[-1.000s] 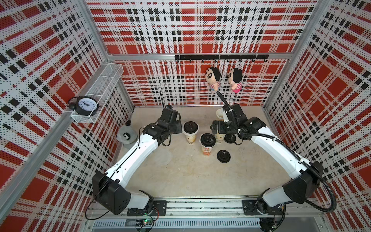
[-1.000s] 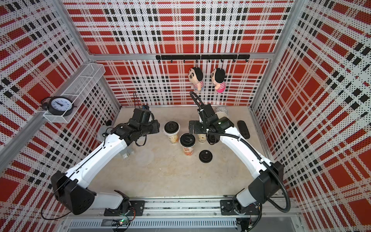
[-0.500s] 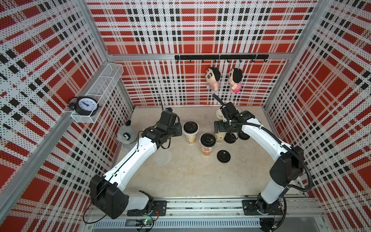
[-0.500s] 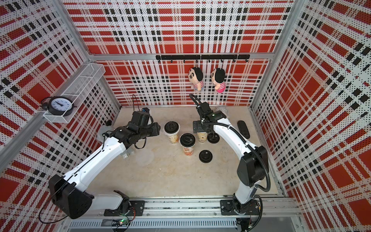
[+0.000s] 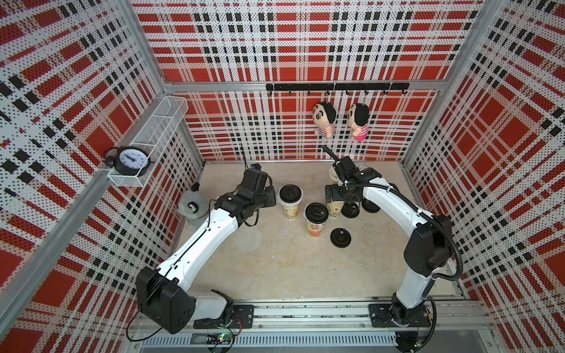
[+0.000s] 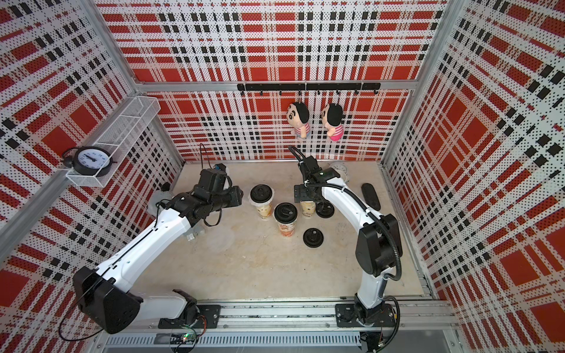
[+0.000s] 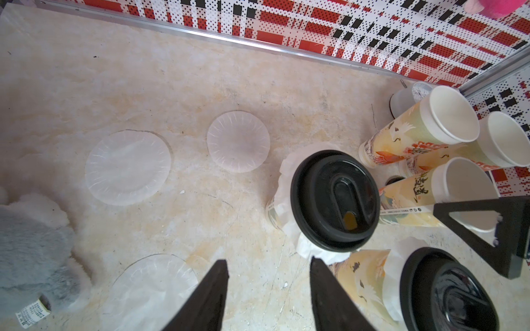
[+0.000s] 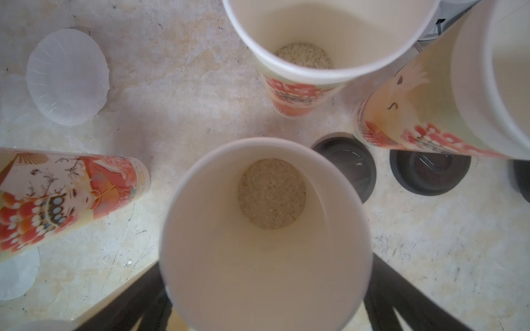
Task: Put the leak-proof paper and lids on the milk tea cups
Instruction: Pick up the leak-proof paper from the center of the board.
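Note:
Two milk tea cups [image 5: 290,195] [image 5: 316,214] carry black lids with leak-proof paper [image 7: 289,172] crumpled under the rims. Three cups stand uncovered [image 7: 447,114] [image 7: 504,137] [image 7: 461,186]. My right gripper [image 5: 336,195] is open, with its fingers [image 8: 149,289] on either side of one uncovered cup [image 8: 266,229], just below the rim. Loose paper rounds [image 7: 128,167] [image 7: 238,142] [image 7: 155,286] lie flat on the table. My left gripper [image 7: 269,265] hovers open and empty beside the nearest round, close to a lidded cup [image 7: 334,200].
Loose black lids lie on the table [image 5: 340,237] [image 8: 347,163] [image 8: 430,174]. A grey plush toy [image 5: 192,204] sits at the left wall. At the back right are a small white clock [image 6: 337,168] and a black oblong object [image 6: 370,195]. Two dolls [image 5: 325,119] hang on the back wall.
The right arm's elbow has swung inward toward its base while its gripper stayed over the same uncovered cup. The left arm has barely shifted.

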Controlling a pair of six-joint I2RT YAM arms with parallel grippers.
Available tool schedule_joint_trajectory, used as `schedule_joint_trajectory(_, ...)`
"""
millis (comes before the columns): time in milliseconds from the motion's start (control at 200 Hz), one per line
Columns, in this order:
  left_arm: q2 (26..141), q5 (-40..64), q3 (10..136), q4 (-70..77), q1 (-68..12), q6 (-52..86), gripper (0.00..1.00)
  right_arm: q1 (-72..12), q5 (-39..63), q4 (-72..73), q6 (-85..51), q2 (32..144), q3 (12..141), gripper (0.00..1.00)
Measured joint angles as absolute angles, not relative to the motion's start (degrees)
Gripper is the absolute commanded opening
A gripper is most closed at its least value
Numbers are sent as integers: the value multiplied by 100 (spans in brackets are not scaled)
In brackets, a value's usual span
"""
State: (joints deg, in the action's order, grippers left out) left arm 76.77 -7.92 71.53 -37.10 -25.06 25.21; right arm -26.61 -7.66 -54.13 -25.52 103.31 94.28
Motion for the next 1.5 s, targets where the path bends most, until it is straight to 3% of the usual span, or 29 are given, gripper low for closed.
schedule_joint_trajectory(200,7911,-423,6947,-3367,-1715,2547,47,-2659,-637,-5339,-2547,10313,9515,100)
schedule_joint_trajectory(476,9487,-40,7161,-2781,-821,2615,39,-2655,-515,-5325,-2499,9865,9515,100)
schedule_joint_trajectory(967,11789,244,8927,-2438,-840,2349,38,-2495,-517,-5242,-2504,9037,9002,100)
schedule_joint_trajectory(1087,12204,281,9292,-2386,-843,2281,44,-2493,-515,-5240,-2517,9017,8860,100)
schedule_joint_trajectory(1283,12460,283,9395,-2410,-893,2215,54,-2488,-515,-5236,-2563,8991,8707,100)
schedule_joint_trajectory(1498,12486,301,9395,-2405,-1020,2088,52,-2488,-497,-5188,-2620,8938,8628,100)
